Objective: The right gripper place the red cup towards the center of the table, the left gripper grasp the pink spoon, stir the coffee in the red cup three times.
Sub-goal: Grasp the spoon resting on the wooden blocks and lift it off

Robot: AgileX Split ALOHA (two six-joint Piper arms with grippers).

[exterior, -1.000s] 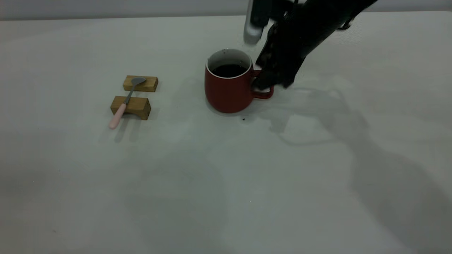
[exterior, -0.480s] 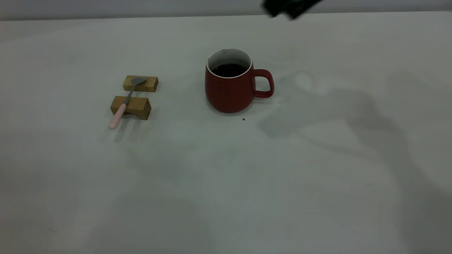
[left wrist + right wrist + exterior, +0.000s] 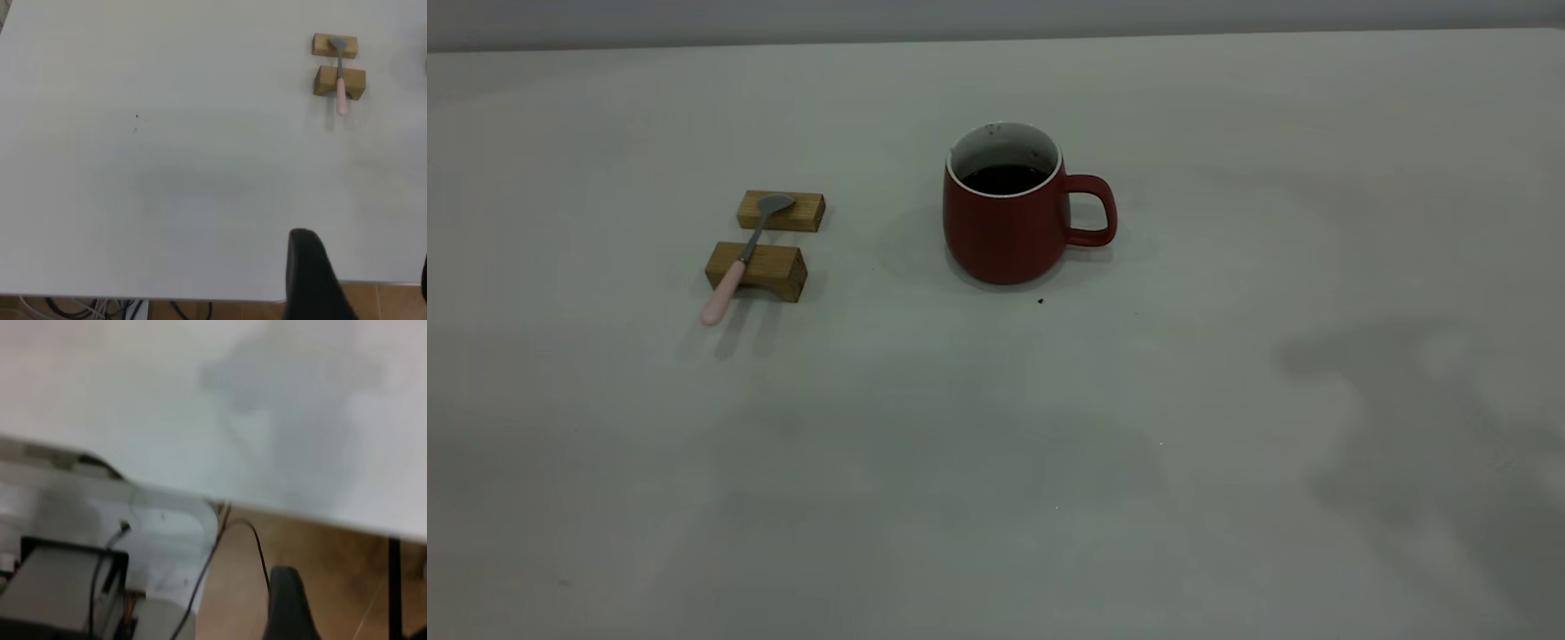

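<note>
The red cup [image 3: 1003,222] stands upright toward the middle of the bench [image 3: 1227,178], nearer its far edge, its loop handle turned to the right side. The coffee [image 3: 1004,178] lies dark and flat inside, below the white rim. Well apart to the left, the pink spoon [image 3: 738,260] rests across two wooden blocks [image 3: 769,240], bowl on the farther block, pink handle overhanging the nearer one. The left gripper [image 3: 360,280] hangs over the bench's edge, far from the spoon; only one finger shows fully, but its jaws are open. The right gripper [image 3: 347,607] is off beyond the bench's edge, above cables and floor; its jaws are open too.
</note>
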